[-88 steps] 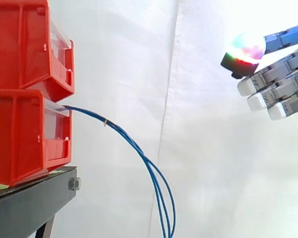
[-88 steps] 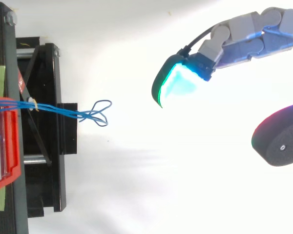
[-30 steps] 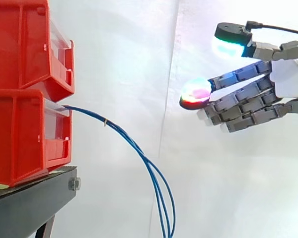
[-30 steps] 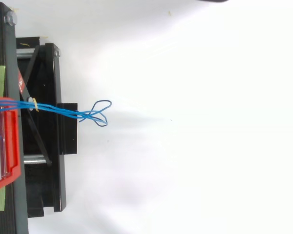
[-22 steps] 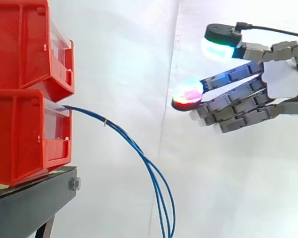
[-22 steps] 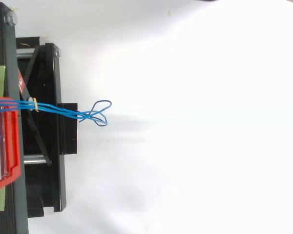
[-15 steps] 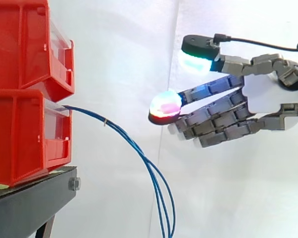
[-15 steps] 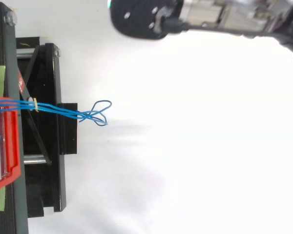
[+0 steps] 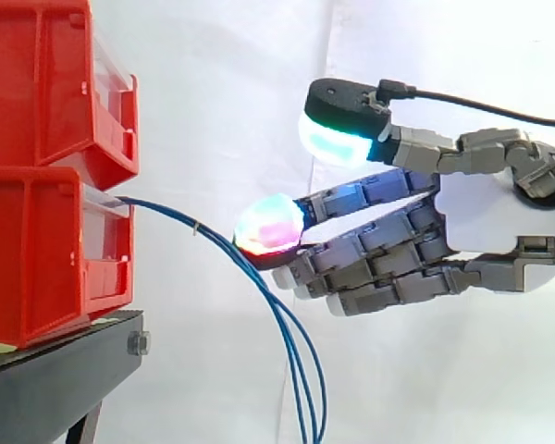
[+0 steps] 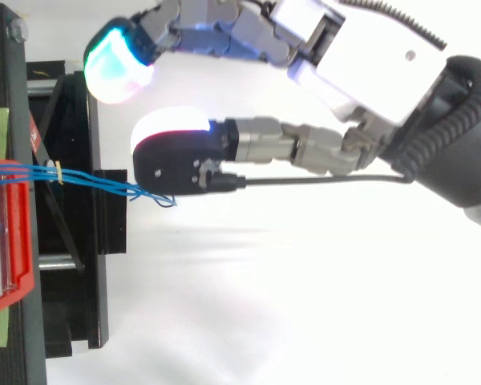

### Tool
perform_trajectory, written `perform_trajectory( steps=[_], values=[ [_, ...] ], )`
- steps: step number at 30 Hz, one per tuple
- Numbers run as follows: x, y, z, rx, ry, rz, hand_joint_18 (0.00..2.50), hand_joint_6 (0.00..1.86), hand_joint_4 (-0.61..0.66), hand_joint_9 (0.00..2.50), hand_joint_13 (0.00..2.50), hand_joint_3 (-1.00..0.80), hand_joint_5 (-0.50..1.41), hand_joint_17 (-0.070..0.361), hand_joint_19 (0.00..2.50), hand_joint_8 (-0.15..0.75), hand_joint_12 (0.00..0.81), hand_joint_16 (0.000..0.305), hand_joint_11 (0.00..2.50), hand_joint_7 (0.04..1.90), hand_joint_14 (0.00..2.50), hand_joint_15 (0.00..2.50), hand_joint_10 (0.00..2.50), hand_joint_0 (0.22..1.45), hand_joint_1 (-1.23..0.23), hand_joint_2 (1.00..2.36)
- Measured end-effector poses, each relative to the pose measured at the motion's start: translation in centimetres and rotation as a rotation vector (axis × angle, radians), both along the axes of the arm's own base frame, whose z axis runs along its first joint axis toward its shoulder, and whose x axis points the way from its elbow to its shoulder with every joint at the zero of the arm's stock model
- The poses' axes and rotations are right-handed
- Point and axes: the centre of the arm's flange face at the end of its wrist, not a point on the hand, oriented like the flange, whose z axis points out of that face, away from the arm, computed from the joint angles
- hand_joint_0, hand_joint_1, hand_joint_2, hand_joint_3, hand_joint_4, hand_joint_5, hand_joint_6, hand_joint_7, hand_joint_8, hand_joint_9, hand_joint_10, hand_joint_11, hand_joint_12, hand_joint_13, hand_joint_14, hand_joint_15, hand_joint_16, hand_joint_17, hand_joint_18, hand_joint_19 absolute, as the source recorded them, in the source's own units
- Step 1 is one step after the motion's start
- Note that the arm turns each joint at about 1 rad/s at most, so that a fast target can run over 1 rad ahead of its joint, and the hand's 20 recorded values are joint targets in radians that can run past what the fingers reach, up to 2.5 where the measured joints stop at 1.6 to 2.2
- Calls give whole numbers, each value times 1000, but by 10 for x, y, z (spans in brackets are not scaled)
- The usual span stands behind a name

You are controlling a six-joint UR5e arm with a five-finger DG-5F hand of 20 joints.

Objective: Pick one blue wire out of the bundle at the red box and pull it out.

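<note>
A bundle of thin blue wires (image 9: 166,212) leaves the lower red bin (image 9: 37,250), bound by a small yellow tie (image 9: 196,228), and arcs down to the lower edge of the side view. From above the wires (image 10: 88,180) run right and end in a small loop. My hand (image 9: 499,217) reaches in from the right, open, fingers straight and thumb spread above them. One glowing fingertip (image 9: 270,225) lies level with the wires just right of the tie; whether it touches them I cannot tell. In the top view the thumb pad (image 10: 176,160) sits over the loop. Nothing is held.
A second red bin (image 9: 46,83) is stacked on the lower one, both on a black stand (image 9: 55,379) at the left. A white curtain hangs behind. Open space lies below the hand and right of the hanging wires.
The hand has travelled left and down from the upper right to the wire bundle and has come further into the top view. The wires have not moved.
</note>
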Motion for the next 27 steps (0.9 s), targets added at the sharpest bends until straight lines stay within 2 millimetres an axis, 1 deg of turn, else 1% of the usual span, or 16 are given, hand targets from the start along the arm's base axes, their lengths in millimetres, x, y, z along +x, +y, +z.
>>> perform_trajectory(
  steps=[6, 13, 16, 17, 25, 27],
  values=[
    [-1, 16, -4, -20, 25, -11, 0, 502, 415, 525, 201, -500, -160, 125, 133, 330, 384, 56, 117, 773, 3, 109, 2, 544, -533, 1000],
    [3, 24, -17, -17, 21, -5, 0, 502, 417, 534, 213, -500, -159, 124, 140, 331, 385, 55, 121, 768, 3, 111, 2, 547, -534, 1000],
    [5, 27, -21, -9, 10, -3, 0, 502, 418, 536, 216, -500, -159, 124, 140, 331, 385, 55, 121, 771, 2, 109, 2, 546, -534, 1000],
    [5, 27, -22, -5, 8, -2, 21, 502, 421, 563, 247, -500, -155, 126, 104, 336, 390, 56, 103, 761, 1, 93, 1, 547, -555, 1000],
    [7, 30, -24, 1, -6, 1, 48, 502, 423, 571, 263, -500, -155, 126, 117, 336, 388, 56, 104, 761, 2, 96, 1, 550, -554, 1000],
    [9, 31, -28, -1, -8, 2, 67, 502, 424, 571, 272, -500, -154, 125, 123, 336, 389, 56, 103, 760, 3, 98, 1, 551, -552, 1000]
  ],
)
